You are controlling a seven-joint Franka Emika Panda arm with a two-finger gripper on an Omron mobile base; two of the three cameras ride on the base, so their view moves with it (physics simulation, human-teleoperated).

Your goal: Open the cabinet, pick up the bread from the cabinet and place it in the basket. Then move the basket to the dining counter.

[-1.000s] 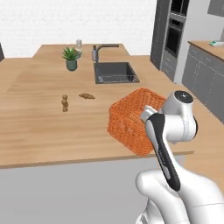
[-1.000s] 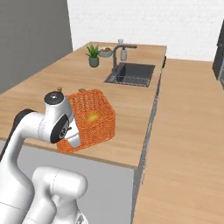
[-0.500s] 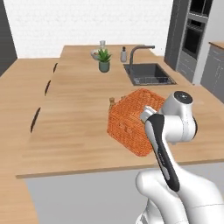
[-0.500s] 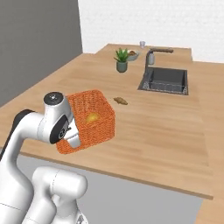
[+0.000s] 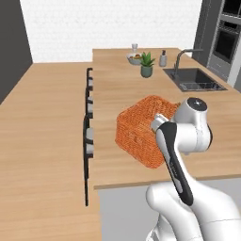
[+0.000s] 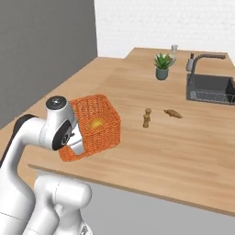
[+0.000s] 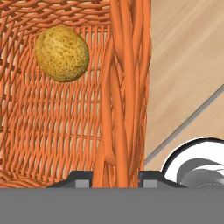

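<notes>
Tool (image 7: 116, 177) clamped on near wall of orange woven basket (image 6: 98, 124), fingers either side of rim. Basket above near edge of long light wood worktop (image 6: 183, 142). Round golden bun (image 7: 61, 53) inside basket.

Bread (image 7: 61, 53) inside tilted orange basket (image 6: 106, 131)
</notes>
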